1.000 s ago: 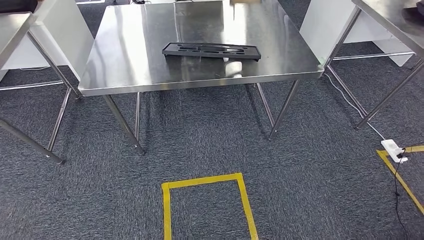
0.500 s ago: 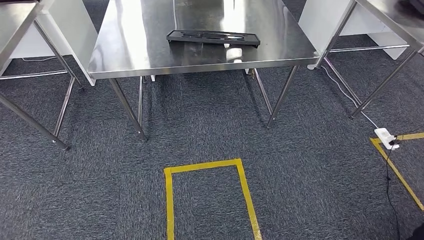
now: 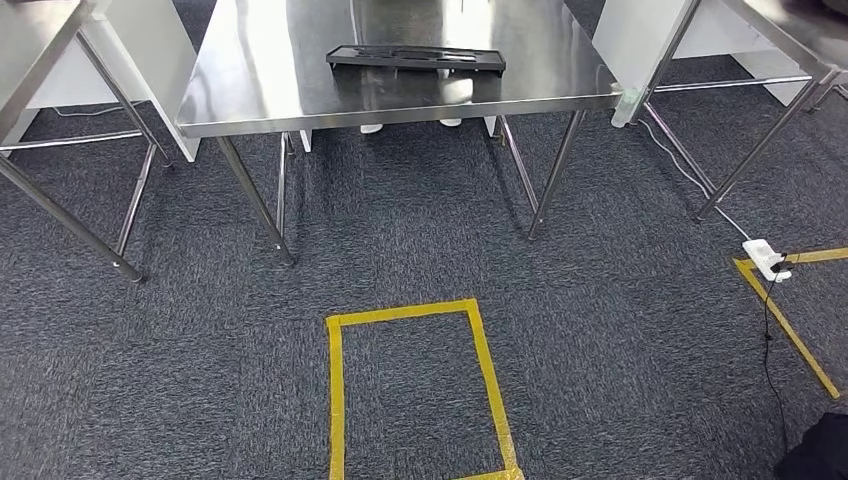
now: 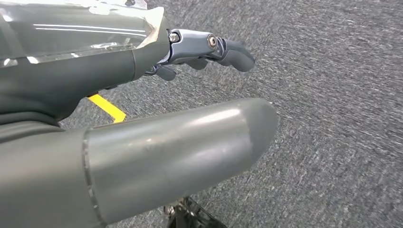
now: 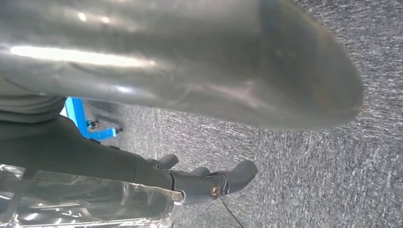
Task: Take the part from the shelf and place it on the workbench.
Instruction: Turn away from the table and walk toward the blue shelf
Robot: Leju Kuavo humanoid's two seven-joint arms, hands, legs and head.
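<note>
A flat black moulded part [image 3: 415,58] lies on the steel workbench [image 3: 260,90] at the far side of the head view, near its front edge. Both arms hang down over grey carpet, well short of the bench. My left hand [image 4: 142,123] holds nothing: the thick grey thumb [image 4: 199,142] stands apart from the dark fingers [image 4: 233,52], which are a little bent. My right hand [image 5: 190,95] is likewise empty, its fingers [image 5: 228,178] loosely bent and clear of the thumb.
More steel tables stand at the left [image 3: 40,40] and right [image 3: 790,30]. A yellow tape rectangle [image 3: 335,400] marks the carpet in front of me. A white power strip [image 3: 765,258] and cable lie at the right. Someone's white shoes [image 3: 372,128] show under the bench.
The whole picture has shifted: the workbench sits higher and farther off, and more carpet shows, so the camera moved. The black part still lies on the bench.
</note>
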